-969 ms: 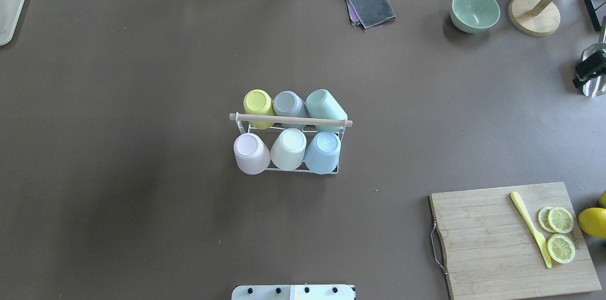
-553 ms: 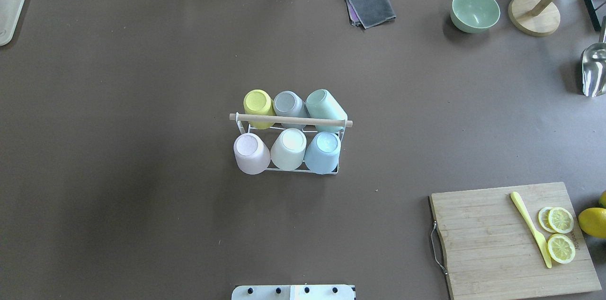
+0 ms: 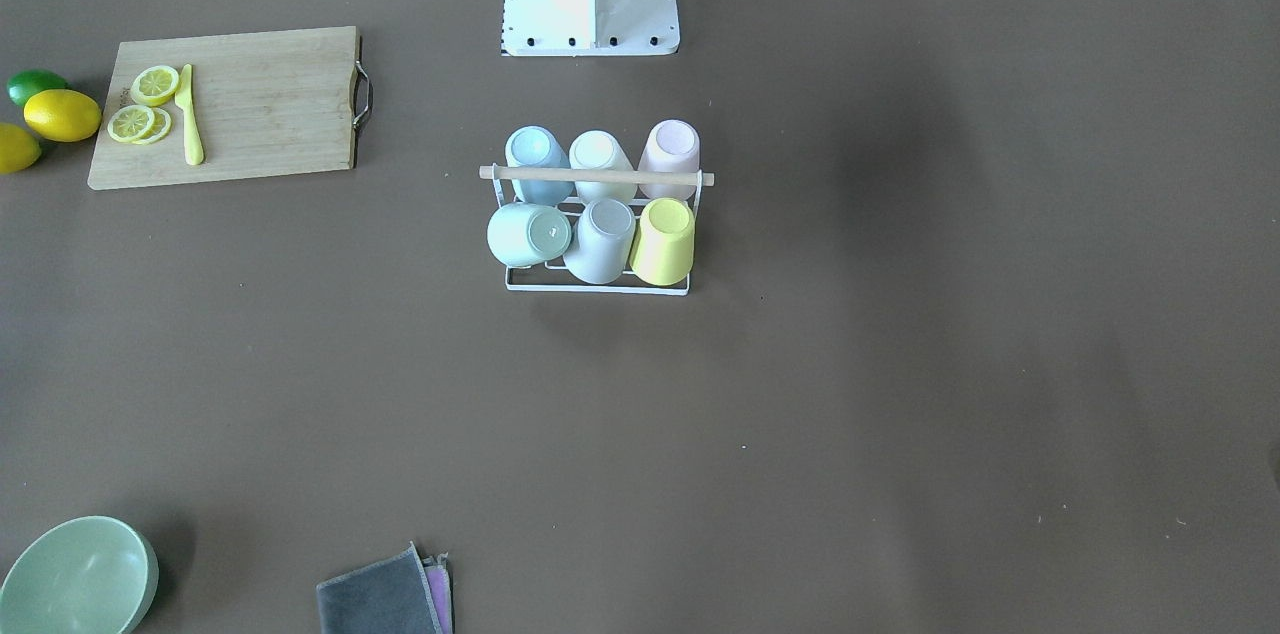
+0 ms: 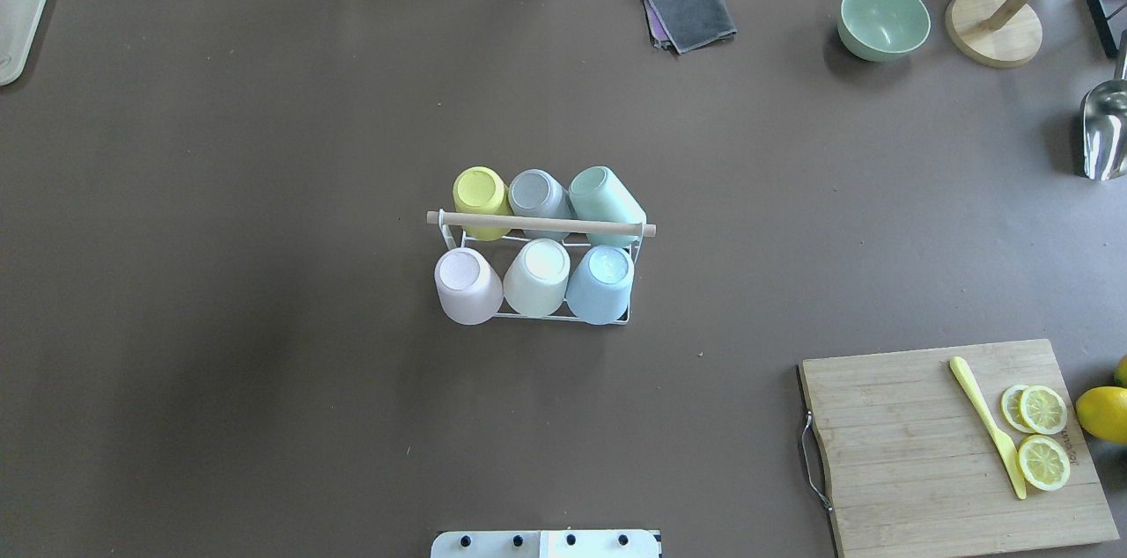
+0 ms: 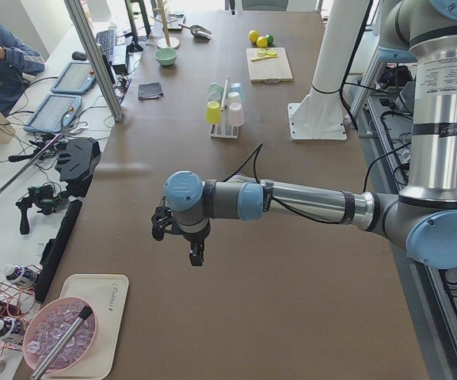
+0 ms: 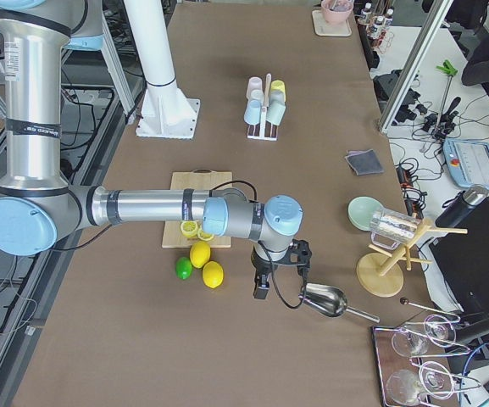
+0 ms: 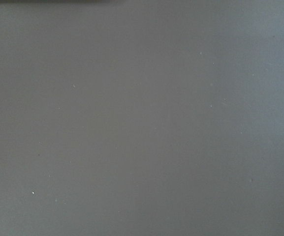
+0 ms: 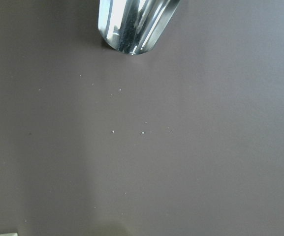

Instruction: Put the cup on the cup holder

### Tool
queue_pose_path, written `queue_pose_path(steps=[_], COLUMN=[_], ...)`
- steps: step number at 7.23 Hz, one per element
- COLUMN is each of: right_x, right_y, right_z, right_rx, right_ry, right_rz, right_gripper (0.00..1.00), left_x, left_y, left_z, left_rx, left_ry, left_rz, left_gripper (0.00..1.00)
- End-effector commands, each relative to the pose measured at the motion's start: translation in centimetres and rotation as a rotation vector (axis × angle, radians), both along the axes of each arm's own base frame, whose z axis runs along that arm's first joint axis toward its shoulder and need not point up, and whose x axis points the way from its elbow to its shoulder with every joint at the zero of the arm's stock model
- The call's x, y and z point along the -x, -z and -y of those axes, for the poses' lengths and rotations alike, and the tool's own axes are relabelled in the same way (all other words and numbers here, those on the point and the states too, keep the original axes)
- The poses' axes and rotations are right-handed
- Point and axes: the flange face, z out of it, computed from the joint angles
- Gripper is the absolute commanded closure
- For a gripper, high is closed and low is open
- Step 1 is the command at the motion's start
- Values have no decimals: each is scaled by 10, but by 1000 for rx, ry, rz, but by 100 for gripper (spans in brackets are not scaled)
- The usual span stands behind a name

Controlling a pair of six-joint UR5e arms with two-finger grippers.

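Cups (image 4: 538,275) seated mouth-down over cup holder (image 4: 528,223) prongs, thus steadied. Left tool (image 5: 179,241), right tool (image 6: 280,271) hung over bench (image 4: 264,188) ends, well clear; spread or pressed cannot be told.

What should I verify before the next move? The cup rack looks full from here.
1. Cups seated on the cup holder: ok, six sit upside down in two rows of three.
2. Free prong for another cup: not ok, none shows.
3. Tilt of the mint cup: not ok, it leans outward more than the others.
4. Grip state of the left claw: cannot tell, it shows in a side view only, well away from the cup holder.
5. Grip state of the right claw: cannot tell, it shows in a side view only, beside the metal scoop.
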Motion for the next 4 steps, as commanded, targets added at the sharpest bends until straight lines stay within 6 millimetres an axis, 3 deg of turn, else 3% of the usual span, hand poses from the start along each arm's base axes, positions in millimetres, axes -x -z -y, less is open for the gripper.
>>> queue_pose_path(steps=[1,4], right_x=[-18,-18], right_y=[4,5], right_z=[4,3], right_rx=[0,1], right_ry=[-48,-51], right_rz=[6,11], right_gripper=[0,0], left_x=[0,0], left_y=[-3,5], left_z=[-1,-2], left_rx=[6,1], left_ry=[0,0], left_rz=[-2,-6], left_gripper=[2,2])
